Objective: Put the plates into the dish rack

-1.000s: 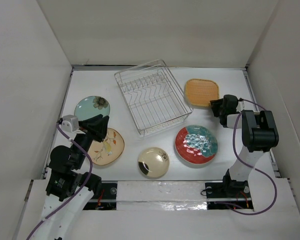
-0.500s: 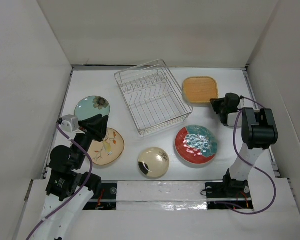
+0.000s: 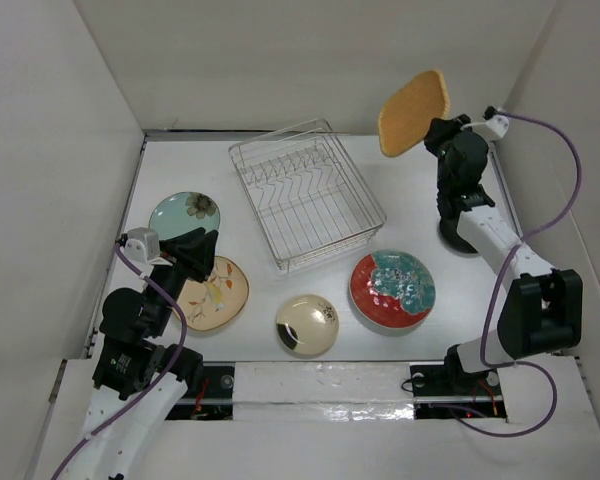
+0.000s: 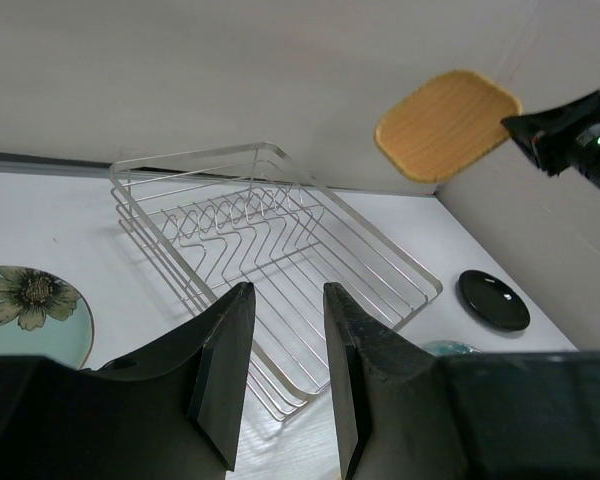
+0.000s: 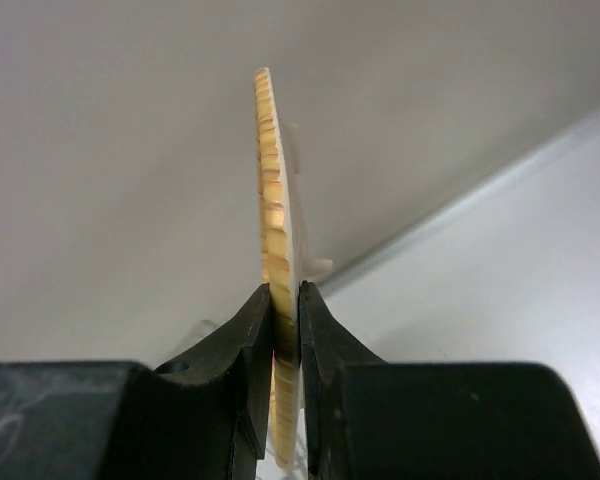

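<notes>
My right gripper (image 3: 435, 128) is shut on the edge of the orange rounded-square plate (image 3: 413, 112), which it holds high above the back right corner. In the right wrist view the plate (image 5: 270, 180) stands edge-on between the fingers (image 5: 248, 330). The silver wire dish rack (image 3: 305, 195) sits empty at the back centre. My left gripper (image 3: 198, 250) hangs open and empty over the beige floral plate (image 3: 216, 295). A pale teal flowered plate (image 3: 184, 213) lies behind that one. The cream plate (image 3: 307, 325) and the red patterned plate (image 3: 392, 289) lie near the front. A small black plate (image 4: 493, 300) lies to the right of the rack.
White walls close in the table on the left, back and right. The right arm's purple cable (image 3: 565, 190) loops beside the right wall. Through my left gripper (image 4: 285, 290) I see the rack (image 4: 270, 250) and the raised orange plate (image 4: 446, 124).
The right gripper shut on the orange plate and lifted it off the table to the right of the rack, high up toward the back wall. The left arm stayed put.
</notes>
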Tool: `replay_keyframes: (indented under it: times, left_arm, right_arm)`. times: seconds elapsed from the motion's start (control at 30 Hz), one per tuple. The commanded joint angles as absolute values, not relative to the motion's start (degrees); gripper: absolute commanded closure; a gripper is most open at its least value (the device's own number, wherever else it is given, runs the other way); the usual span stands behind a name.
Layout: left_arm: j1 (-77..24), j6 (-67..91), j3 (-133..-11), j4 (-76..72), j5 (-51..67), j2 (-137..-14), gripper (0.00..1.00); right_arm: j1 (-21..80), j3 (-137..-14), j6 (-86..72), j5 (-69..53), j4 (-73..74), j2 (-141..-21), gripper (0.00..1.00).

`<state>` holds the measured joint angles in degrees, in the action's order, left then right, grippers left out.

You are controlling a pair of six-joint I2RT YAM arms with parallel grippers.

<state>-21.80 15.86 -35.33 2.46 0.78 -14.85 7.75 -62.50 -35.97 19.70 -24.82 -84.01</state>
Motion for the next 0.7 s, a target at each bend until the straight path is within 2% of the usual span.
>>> replay_keyframes:
  times: [0.0, 0.23, 0.4, 0.67]
  left_arm:
    - [-22.1, 15.3, -35.8, -0.1, 1.0, -15.2, 0.69]
    - [-22.1, 15.5, -35.7, -0.1, 1.4, -14.9, 0.69]
    - [-22.1, 15.4, -35.8, -0.2, 1.2, -14.5, 0.69]
    - [-22.1, 15.4, -35.8, -0.1, 1.2, -14.9, 0.69]
  right_arm:
    - [14.1, -70.7, -19.1, 22.5, -27.7, -83.4, 1.00]
    - [18.4, -86.6, -10.0, 12.6, -19.5, -94.3, 1.00]
    - [21.2, -96.0, -4.1, 11.7, -15.0, -101.4, 1.00]
    - [23.7, -99.4, 1.4, 11.5, -16.7, -107.7, 1.00]
